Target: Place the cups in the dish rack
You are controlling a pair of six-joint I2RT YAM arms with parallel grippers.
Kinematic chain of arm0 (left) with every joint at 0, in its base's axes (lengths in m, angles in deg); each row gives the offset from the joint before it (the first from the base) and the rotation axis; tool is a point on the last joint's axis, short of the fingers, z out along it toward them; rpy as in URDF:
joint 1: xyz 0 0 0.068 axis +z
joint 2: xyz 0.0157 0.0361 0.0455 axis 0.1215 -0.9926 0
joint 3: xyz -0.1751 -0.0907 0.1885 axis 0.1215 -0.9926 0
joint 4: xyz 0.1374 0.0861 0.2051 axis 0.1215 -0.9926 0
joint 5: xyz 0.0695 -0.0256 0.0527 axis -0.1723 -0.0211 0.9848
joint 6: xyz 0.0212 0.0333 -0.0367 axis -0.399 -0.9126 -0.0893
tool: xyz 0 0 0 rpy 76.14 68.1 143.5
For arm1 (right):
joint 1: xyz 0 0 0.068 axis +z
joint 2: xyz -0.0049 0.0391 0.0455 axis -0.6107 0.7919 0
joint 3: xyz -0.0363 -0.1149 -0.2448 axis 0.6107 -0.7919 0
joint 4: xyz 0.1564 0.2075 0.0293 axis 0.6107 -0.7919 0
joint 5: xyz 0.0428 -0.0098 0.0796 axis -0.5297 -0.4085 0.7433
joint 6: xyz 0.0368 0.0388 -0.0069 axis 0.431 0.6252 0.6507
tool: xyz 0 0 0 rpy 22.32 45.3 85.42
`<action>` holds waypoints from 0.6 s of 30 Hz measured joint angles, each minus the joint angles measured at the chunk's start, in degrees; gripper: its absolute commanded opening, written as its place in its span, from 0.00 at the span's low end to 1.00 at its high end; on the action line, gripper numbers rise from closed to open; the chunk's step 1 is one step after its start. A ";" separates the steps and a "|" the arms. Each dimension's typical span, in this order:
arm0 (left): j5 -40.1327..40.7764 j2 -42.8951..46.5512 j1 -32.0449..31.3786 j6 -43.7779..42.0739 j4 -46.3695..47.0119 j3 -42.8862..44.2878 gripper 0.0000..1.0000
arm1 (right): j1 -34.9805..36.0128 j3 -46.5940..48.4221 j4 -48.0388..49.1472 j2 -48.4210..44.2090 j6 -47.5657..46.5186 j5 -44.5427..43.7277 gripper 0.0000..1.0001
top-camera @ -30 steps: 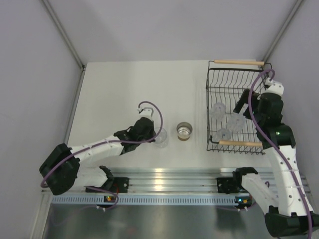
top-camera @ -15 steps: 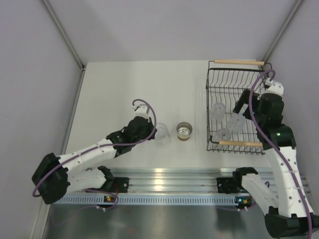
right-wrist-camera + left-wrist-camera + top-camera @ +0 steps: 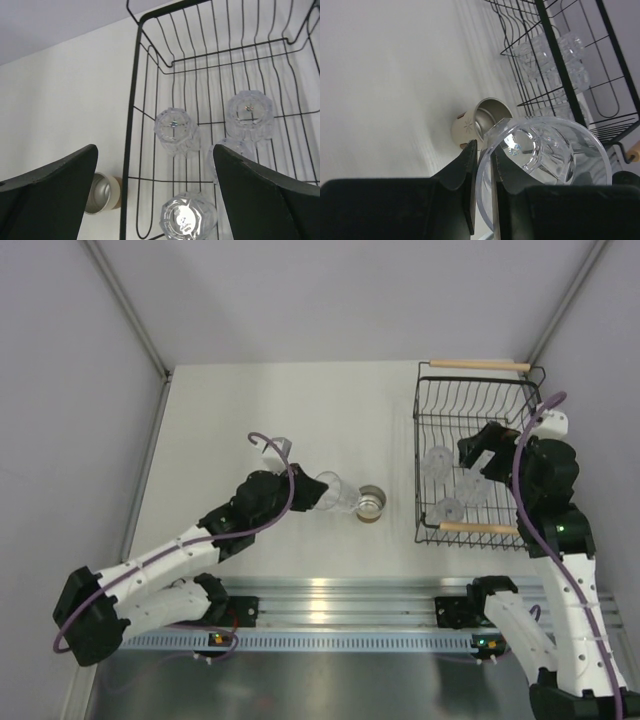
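Note:
My left gripper (image 3: 320,490) is shut on the rim of a clear cup (image 3: 343,496), one finger inside the wall and one outside. It holds the cup tipped on its side, off the table. In the left wrist view the cup (image 3: 545,160) fills the lower right, with the gripper (image 3: 482,167) pinching its rim. The short silver-lined tan cup (image 3: 371,503) (image 3: 477,122) stands upright on the table just beyond it. The black wire dish rack (image 3: 424,455) (image 3: 131,125) holds several clear cups (image 3: 174,127). My right gripper (image 3: 474,450) (image 3: 155,150) hangs open above the rack, nothing between its fingers.
The rack has a wooden handle at each end (image 3: 480,365) (image 3: 483,528). Grey walls enclose the white table (image 3: 250,420) on three sides. The metal rail with the arm bases (image 3: 340,615) runs along the near edge.
My left arm has lifted the clear cup, swung it right and tipped it over toward the silver cup. My right gripper has shifted slightly left over the rack.

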 measured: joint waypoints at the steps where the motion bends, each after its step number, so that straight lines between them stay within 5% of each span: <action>1: -1.09 0.35 0.28 0.68 1.57 -0.15 0.00 | 0.00 -0.63 0.98 -0.26 0.57 1.77 1.00; 18: -18.62 -3.91 7.30 13.55 25.99 -3.32 0.00 | 0.00 -8.39 16.74 -1.55 8.57 18.32 0.99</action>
